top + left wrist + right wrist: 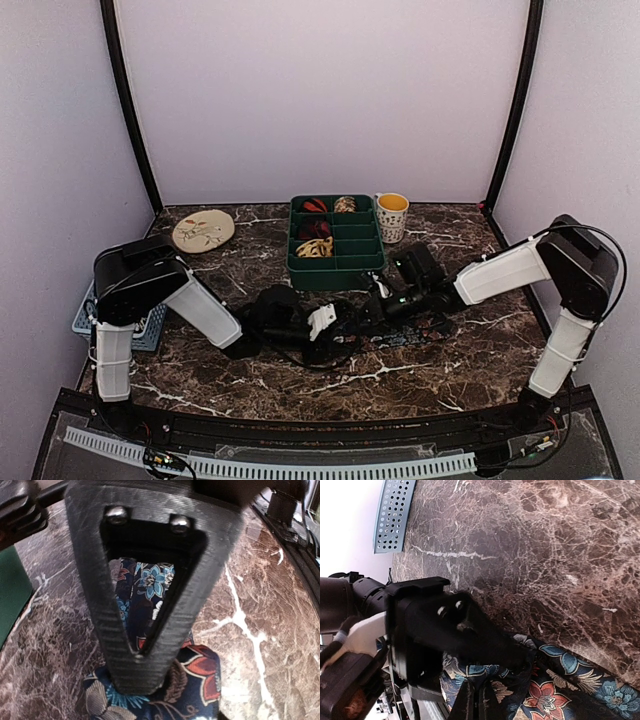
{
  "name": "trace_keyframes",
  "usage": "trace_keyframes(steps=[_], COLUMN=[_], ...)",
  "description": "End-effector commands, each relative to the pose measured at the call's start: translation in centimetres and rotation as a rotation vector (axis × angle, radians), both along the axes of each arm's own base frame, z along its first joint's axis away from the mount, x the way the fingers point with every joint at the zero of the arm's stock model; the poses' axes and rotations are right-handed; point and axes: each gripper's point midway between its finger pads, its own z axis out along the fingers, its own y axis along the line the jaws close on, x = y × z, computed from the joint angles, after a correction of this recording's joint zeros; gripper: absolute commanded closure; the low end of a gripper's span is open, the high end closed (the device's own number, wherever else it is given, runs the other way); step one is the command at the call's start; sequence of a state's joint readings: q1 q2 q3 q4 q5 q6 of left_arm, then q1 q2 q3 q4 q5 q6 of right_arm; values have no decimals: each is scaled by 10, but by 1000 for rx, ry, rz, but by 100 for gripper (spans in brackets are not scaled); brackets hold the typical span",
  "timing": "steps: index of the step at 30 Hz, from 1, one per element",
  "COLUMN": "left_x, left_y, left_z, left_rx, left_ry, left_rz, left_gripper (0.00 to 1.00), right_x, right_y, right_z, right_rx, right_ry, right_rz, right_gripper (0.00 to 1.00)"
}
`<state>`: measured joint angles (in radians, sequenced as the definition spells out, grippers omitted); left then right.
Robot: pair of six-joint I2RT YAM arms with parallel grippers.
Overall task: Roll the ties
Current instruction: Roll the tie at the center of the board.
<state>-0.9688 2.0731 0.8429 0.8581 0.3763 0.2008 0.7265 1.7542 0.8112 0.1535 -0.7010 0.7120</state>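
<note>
The brown marble table [470, 360] is the biggest thing here. Both arms reach to its middle so they can work on one tie together.

Behind them sits the green tray [290, 262]. Some of its boxes hold rolled ties [314, 247], so I think a rolled tie goes in there when it is done.

The flowery tie [400, 338] is dark blue with red and blue flowers. It lies on the table between the two arms. One end is bunched up, and the rest lies flat and runs off to the right. So I think the roll has only just begun.

The left gripper [137, 680] points down with its tip on the bunched end, most likely to hold the cloth so it cannot slip. Only one of its fingers shows, so I cannot tell if it is pinching.

The right gripper [474, 702] is just beside it. Its fingers [465, 700] are pressed close, with only a thin slit between. I cannot tell if cloth is in there.
</note>
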Motion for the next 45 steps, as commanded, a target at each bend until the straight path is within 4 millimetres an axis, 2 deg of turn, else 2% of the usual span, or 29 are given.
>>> trace_keyframes(steps=[1,5,7,12,19,29,33,37,39,42,45], left_x=[-4,0,-1,-3,-2,-1,-3,2,1,1,1], left_y=[17,15,12,10,-4,-37,-48,-45,-39,-25,-16], left_z=[-27,-2,4,8,16,21,12,-9,-17,-27,-37], left_rx=[116,25,-3,-52,-172,-246,-214,-96,-32,54,129], left_ry=[64,49,52,79,174,219,201,174,162,138,125], left_rz=[49,76,71,79,89,42,17,42,49,70,79], left_gripper=[45,27,23,19,16,16,23,55,62,67,68], right_x=[-10,-9,-8,-8,-5,-7,-6,-3,3,9,8], right_y=[-11,-26,-34,-52,-71,-76,-75,-73,-75,-75,-69], right_z=[-22,-30,-35,-43,-55,-60,-60,-46,-31,-3,14], right_rx=[-87,-131,-154,-194,-245,-258,-256,-232,-192,-106,-56], right_ry=[-12,-37,-47,-68,-89,-95,-93,-91,-92,-90,-72], right_rz=[8,-10,-20,-37,-58,-61,-62,-67,-92,-123,-113], right_gripper=[100,100,100,100,100,100,100,98,86,64,53])
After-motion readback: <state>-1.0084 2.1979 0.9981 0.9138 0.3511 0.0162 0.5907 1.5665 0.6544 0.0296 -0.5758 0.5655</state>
